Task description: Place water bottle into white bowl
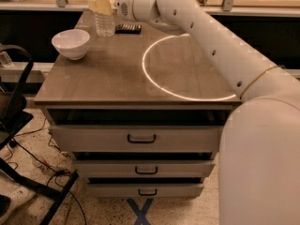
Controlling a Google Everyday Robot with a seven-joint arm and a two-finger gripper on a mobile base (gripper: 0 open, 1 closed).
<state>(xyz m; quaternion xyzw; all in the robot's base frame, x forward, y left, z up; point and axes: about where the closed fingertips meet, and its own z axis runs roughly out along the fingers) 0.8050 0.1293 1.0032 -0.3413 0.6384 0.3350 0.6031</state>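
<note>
Transport is judged to be the step in hand. The water bottle [104, 25] is held upright near the back of the table [93, 78], pinched around its upper part by the pale pads of the gripper [102, 6]. Whether its base rests on the top or hangs just above it cannot be told. The white bowl [71, 43] is seen empty, near the left edge, to the left of the bottle and nearer the front.

A short carry to the left and forward is called for next. The bottle's base must be raised clear of the bowl's rim, then lowered inside. Since the bottle is taller than the bowl, some tipping on release is to be expected.

Bare tabletop lies between bottle and bowl. A flat dark object [128, 28] lies just to the right of the bottle, off that path. Little margin is left beyond the bowl on its left side.
</note>
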